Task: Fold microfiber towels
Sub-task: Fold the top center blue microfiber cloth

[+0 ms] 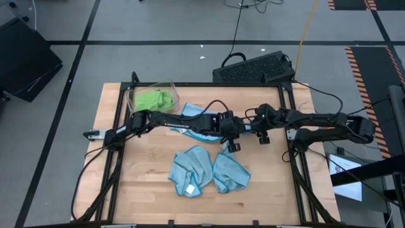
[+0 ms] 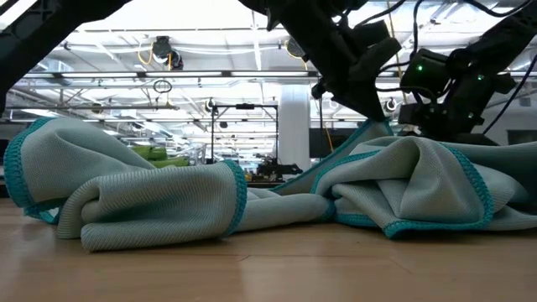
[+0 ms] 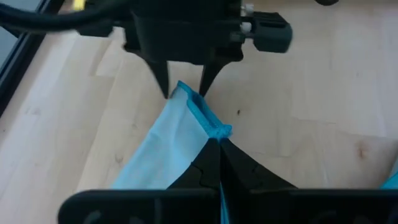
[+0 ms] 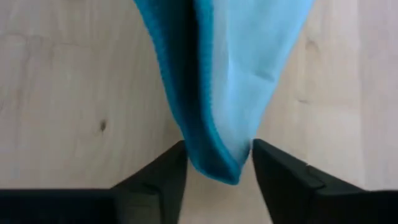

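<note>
Two soft light blue microfiber towels (image 1: 209, 170) lie crumpled side by side at the near part of my wooden table (image 1: 145, 196). Behind them, my left gripper (image 3: 219, 144) pinches an edge of a third blue towel (image 3: 180, 134), lifting it, I think, to pull it flat. My right gripper (image 4: 217, 163) closes around its corner but isn't tight yet. Farthest back, one clear plastic bin (image 1: 152, 96) holds lime green cloths (image 1: 154, 100); I can't count them.
</note>
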